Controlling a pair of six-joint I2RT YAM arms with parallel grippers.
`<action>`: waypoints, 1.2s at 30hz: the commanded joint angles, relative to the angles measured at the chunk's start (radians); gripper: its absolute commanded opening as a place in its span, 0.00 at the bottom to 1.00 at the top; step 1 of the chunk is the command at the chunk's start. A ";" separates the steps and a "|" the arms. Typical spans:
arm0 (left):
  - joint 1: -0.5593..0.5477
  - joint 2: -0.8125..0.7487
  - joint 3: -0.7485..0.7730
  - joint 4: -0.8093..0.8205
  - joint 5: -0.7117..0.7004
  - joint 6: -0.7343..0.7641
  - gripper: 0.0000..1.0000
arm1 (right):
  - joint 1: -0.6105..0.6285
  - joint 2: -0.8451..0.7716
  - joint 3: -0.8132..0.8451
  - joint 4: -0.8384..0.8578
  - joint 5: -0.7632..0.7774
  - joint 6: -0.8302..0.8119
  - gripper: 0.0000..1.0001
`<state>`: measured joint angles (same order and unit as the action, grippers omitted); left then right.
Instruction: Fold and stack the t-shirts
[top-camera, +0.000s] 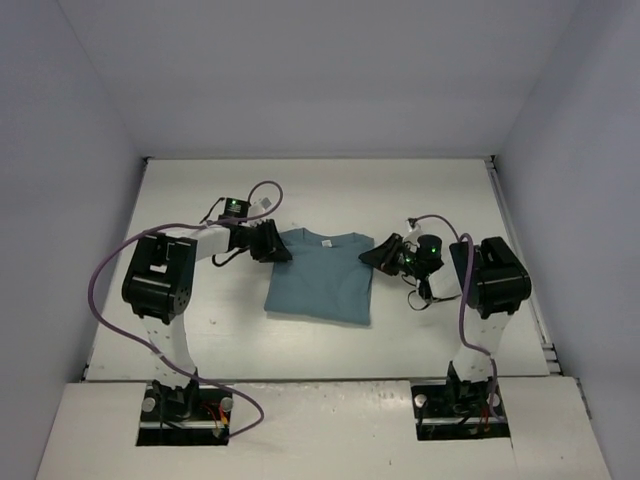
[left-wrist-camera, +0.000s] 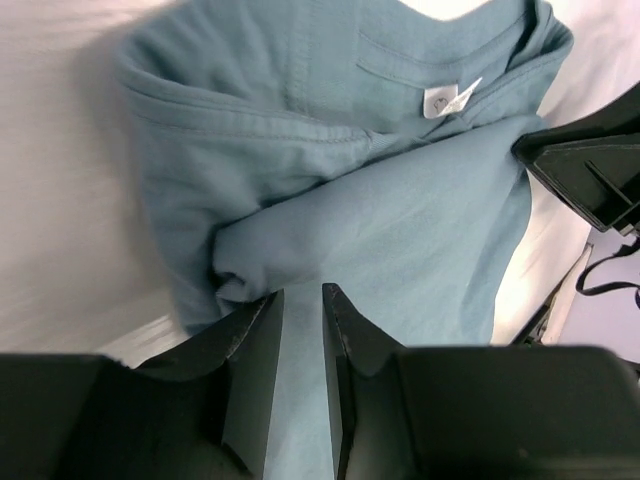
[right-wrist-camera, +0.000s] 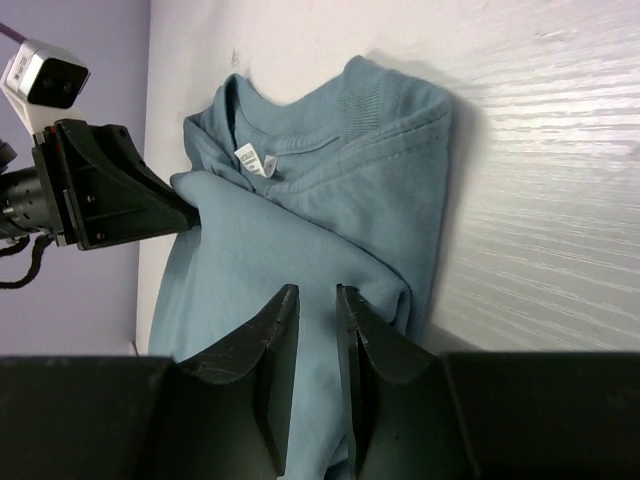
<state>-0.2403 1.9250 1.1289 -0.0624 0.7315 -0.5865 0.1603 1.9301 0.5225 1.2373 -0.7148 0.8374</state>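
Teal t-shirt (top-camera: 320, 280) lies flat around the middle of the white desk (top-camera: 420, 190), between my two arms, collar on the far side, bottom hem toward my bases. From the top view it reads as a rough rectangle with the sleeves turned in over the body, no sleeve sticking out. White label (left-wrist-camera: 440, 100) shows inside the collar, facing up. My left hand (top-camera: 280, 245) is at the far-left shoulder corner of the t-shirt, and my right hand (top-camera: 368, 258) is at the far-right shoulder corner, both low at cloth level. In the left wrist view my left hand (left-wrist-camera: 302, 295) has its two fingers drawn close together with teal cloth showing beyond the gap between them, so it is not pinching the t-shirt at that bunched corner; the cloth is rumpled and doubled over just ahead of the fingertips. In the right wrist view it is the same for my right hand (right-wrist-camera: 317, 295): the fingers are narrow, with teal cloth showing beyond the gap between them, not gripping the t-shirt at the folded shoulder edge. Each wrist view also shows the other hand touching the cloth across the collar. The rest of the t-shirt rests on the desk, and I can't tell if the shoulder corners are lifted off it.
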 joint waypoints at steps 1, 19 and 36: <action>0.029 -0.142 0.026 0.001 -0.030 0.036 0.26 | -0.012 -0.205 0.052 -0.101 -0.013 -0.043 0.20; -0.039 -0.327 -0.195 0.045 0.026 -0.054 0.40 | 0.183 -0.370 -0.007 -0.368 -0.039 -0.132 0.20; -0.027 -0.205 -0.262 0.083 -0.028 -0.111 0.30 | 0.107 0.229 -0.317 0.699 -0.137 0.224 0.17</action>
<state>-0.2733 1.7784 0.8419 0.0796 0.8132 -0.7417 0.2762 2.0227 0.2987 1.5853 -0.9046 0.9658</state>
